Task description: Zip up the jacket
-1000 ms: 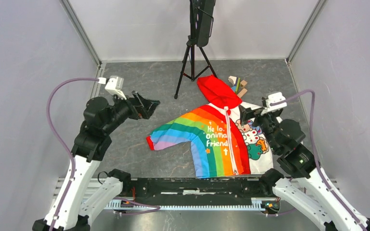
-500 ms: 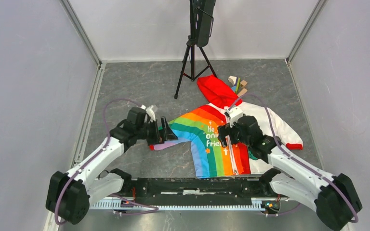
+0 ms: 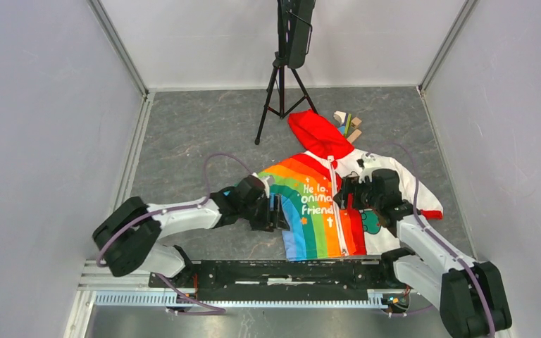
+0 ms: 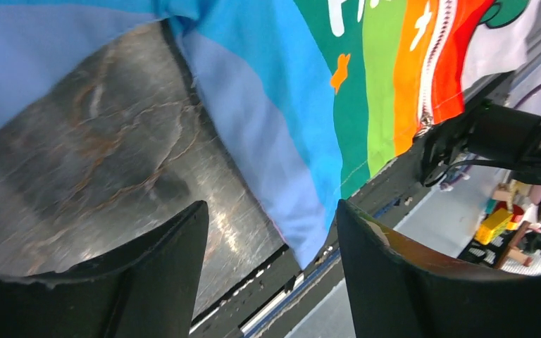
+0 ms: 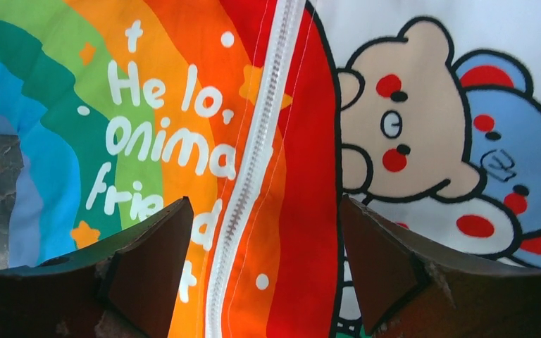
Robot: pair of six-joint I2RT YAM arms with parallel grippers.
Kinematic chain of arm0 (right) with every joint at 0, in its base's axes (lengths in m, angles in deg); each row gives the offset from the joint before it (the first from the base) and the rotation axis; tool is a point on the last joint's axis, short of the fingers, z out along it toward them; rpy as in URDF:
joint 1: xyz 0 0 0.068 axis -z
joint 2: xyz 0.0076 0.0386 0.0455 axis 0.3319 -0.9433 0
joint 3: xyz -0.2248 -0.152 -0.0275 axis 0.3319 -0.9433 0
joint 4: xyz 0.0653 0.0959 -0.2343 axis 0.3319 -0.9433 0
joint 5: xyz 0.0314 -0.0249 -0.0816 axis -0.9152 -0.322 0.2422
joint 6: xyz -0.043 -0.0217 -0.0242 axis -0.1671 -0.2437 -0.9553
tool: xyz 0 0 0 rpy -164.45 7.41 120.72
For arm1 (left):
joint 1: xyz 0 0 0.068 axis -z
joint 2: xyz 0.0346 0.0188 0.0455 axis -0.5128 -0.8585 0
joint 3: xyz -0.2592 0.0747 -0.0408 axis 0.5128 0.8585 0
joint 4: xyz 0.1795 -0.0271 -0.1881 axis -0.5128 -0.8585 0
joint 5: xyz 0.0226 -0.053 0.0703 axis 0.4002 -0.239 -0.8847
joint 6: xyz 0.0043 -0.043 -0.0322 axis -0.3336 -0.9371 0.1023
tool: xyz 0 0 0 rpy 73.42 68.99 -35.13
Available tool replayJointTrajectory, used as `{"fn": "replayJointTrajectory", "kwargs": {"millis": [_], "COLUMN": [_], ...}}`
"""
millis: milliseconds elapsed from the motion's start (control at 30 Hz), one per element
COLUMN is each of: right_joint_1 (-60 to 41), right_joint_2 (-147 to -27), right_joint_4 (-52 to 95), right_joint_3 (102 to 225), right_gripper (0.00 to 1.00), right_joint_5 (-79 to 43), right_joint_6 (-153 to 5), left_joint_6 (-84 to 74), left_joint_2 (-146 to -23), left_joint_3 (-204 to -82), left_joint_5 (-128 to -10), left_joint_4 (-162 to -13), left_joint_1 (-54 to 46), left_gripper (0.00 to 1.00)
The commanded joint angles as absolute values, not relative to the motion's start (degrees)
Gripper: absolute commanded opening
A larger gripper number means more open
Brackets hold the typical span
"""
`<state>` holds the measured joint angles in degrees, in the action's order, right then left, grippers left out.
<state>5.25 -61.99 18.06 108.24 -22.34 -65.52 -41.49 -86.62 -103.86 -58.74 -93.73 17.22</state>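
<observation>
The jacket lies flat on the grey table with its red hood toward the back. The rainbow half with white lettering is on the left, the white cartoon half on the right. My left gripper is open and empty, low at the rainbow half's left edge. In the left wrist view the jacket's blue bottom corner shows between its fingers. My right gripper is open and empty just above the white zipper. In the right wrist view the zipper runs between its fingers.
A black tripod stands behind the jacket. Small wooden pieces lie beside the hood. A black rail runs along the near edge just below the jacket's hem. Grey walls close in the left, right and back.
Both arms have come down and inward. The left gripper moved from the back left to the rainbow half's edge. The right gripper moved from the white half to over the zipper.
</observation>
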Motion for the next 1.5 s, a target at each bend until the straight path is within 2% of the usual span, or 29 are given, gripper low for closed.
{"fn": "replayJointTrajectory", "kwargs": {"millis": [0, 167, 300, 433, 533, 833, 933, 1033, 1100, 1200, 1333, 1467], "right_joint_1": [5.5, 5.4, 5.5, 5.2, 3.7, -6.5, -9.5, -12.4, -13.5, -13.7, -13.6, -14.9], "right_joint_2": [-58.3, -58.3, -60.2, -63.1, -64.9, -73.5, -74.6, -72.3, -70.1, -65.7, -61.1, -60.5], "right_joint_4": [16.8, 12.5, 14.6, 16.7, 19.1, 18.5, 16.2, 12.2, 8.8, 4.6, 2.9, 5.4], "right_joint_3": [105.5, 104.7, 103.5, 103.3, 103.5, 110.3, 112.9, 115.4, 116.7, 117.4, 117.2, 114.7], "right_gripper": [0.81, 0.74, 0.70, 0.66, 0.64, 0.64, 0.65, 0.67, 0.68, 0.74, 0.77, 0.70], "right_joint_5": [-23.5, -21.4, -27.9, -33.3, -35.4, -22.1, -18.1, -14.5, -12.5, -10.8, -18.0, -28.0], "right_joint_6": [-64.6, -66.0, -66.3, -68.3, -69.1, -72.7, -73.2, -73.8, -74.2, -74.5, -70.6, -58.2], "left_joint_6": [-45.1, -45.5, -45.0, -41.7, -39.3, -33.0, -32.0, -30.9, -30.0, -28.7, -27.3, -29.1], "left_joint_2": [-91.9, -96.2, -96.5, -95.3, -93.1, -85.4, -84.9, -82.1, -79.6, -75.9, -71.8, -71.7], "left_joint_3": [-108.7, -109.5, -109.0, -110.0, -109.9, -106.4, -106.7, -106.7, -106.8, -107.6, -109.9, -110.9], "left_joint_5": [-65.1, -67.0, -69.1, -73.4, -75.5, -74.5, -72.5, -73.2, -74.1, -75.0, -72.9, -62.6], "left_joint_4": [-88.4, -87.6, -88.1, -94.5, -98.4, -103.2, -103.7, -105.1, -106.3, -108.7, -111.3, -107.1], "left_joint_1": [21.8, 24.3, 24.1, 22.5, 19.9, 9.0, 9.0, 9.0, 9.0, 9.0, 9.0, 9.1], "left_gripper": [0.72, 0.66, 0.46, 0.20, 0.09, 0.07, 0.14, 0.27, 0.41, 0.54, 0.74, 0.86]}}
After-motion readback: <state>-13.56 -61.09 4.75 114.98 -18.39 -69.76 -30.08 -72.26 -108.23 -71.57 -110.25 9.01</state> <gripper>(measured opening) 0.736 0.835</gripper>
